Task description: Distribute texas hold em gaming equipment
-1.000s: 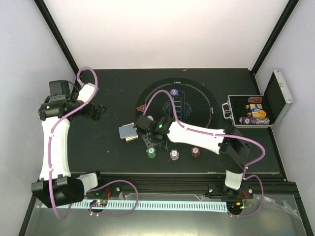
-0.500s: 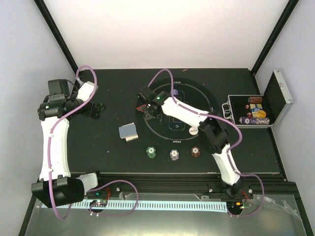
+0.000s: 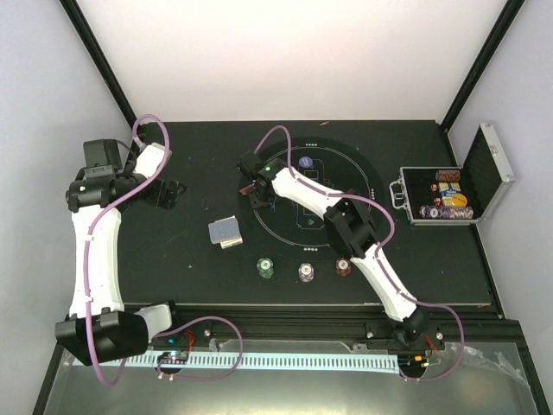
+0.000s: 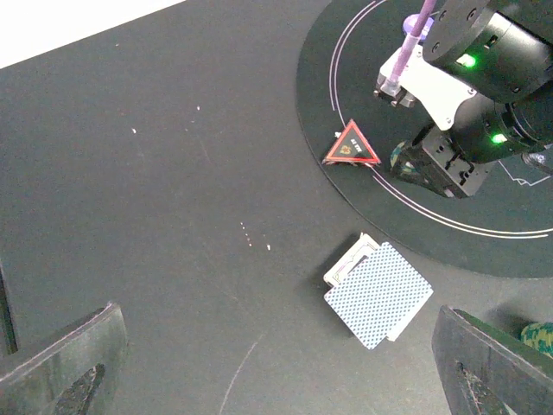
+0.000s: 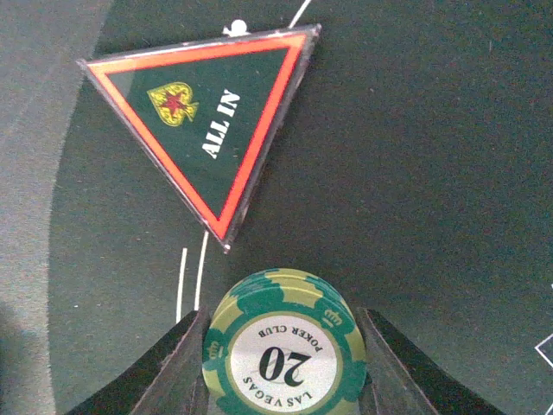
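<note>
Right wrist: right fingers clamp green chip just beside triangle marker corner; left fingers apart.

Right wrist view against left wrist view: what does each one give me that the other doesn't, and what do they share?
Only the right wrist view: the right gripper shut on a green chip marked 20, and the ALL IN lettering on the triangle marker. Only the left wrist view: the stack of cards on the bare table outside the mat, the open left gripper, and the right arm from outside. Both: the red-edged triangle marker at the mat's edge, by its white line.
</note>
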